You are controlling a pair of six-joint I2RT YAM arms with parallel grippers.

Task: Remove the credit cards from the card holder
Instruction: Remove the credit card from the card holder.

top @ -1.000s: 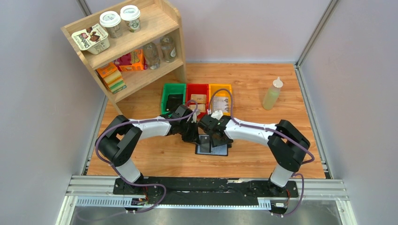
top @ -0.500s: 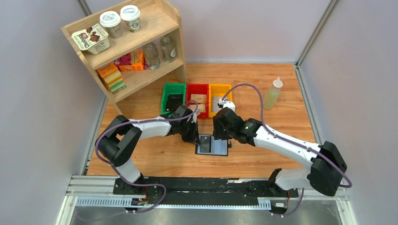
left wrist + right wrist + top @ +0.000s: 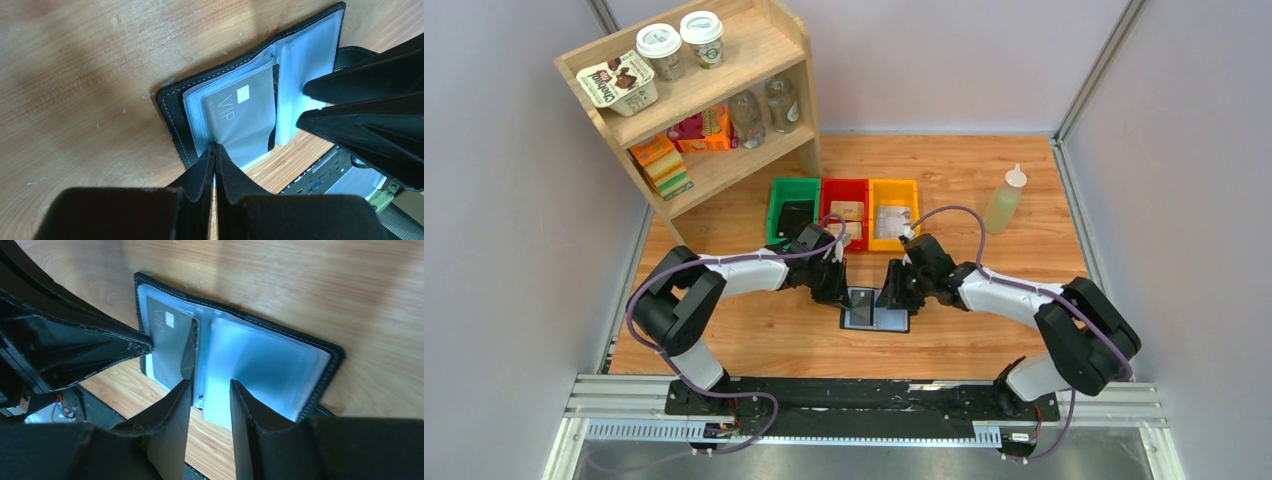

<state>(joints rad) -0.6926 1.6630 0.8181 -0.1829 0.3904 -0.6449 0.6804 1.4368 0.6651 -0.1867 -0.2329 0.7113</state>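
1. My left claw (image 3: 214, 150) is pinched shut, with nothing I can see between its tips. Seen from above, it reaches in from 10 o'clock and bears down on the left page of the holder (image 3: 876, 320).
2. The card (image 3: 240, 120), dark with VIP printed on it, still sits in a clear sleeve on that left page. I cannot tell whether more cards lie beneath it.
3. The holder lies open and flat on the table (image 3: 754, 340), between my two claws.
4. My right claw (image 3: 209, 387) comes in from 2 o'clock, part open and holding nothing. Its fingers straddle the fold, and one hangs over the card's 3 o'clock edge.
5. Risks, as I judge them:
   - If I close here I may nip the sleeve along with the card, so the whole holder lifts or the plastic tears.
   - My left tips rest on a slick sleeve. If they slip, the holder will drag toward 3 o'clock.
   - The card is thin and glossy, so a shallow bite could skid off it.
   - My claws are close together and could knock each other.
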